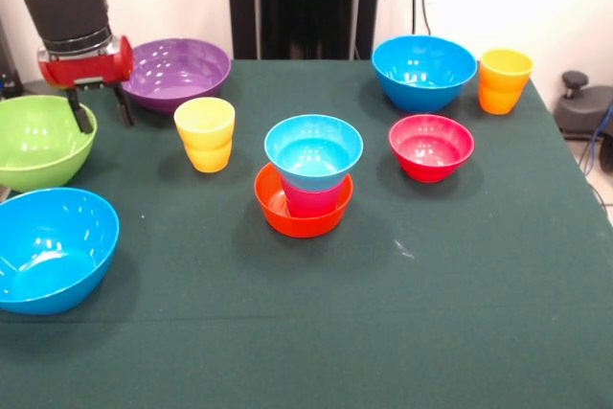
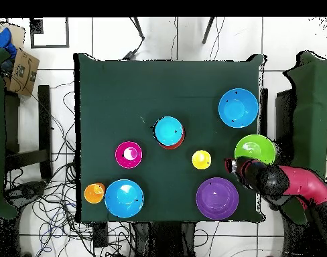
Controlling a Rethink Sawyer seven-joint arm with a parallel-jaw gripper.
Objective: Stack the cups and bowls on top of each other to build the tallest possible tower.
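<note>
The tower (image 1: 305, 189) stands mid-table: an orange bowl (image 1: 299, 219) holds the red-pink cup (image 1: 311, 201), with the small light blue bowl (image 1: 313, 148) on top. It also shows in the overhead view (image 2: 169, 131). The yellow cup (image 1: 205, 134) stands to its left, the small red bowl (image 1: 431, 147) to its right. The orange cup (image 1: 504, 80) and a blue bowl (image 1: 423, 72) are at the far right. My gripper (image 1: 102, 110) is open and empty, hanging between the lime green bowl (image 1: 38, 141) and the purple bowl (image 1: 176, 74). The overhead view shows the gripper (image 2: 234, 164) beside the green bowl (image 2: 255, 148).
A second large blue bowl (image 1: 53, 248) sits at the front left, near the table's edge. The table (image 1: 383, 332) has a dark green cloth. Cables and a cardboard box (image 2: 20, 70) lie on the floor around it.
</note>
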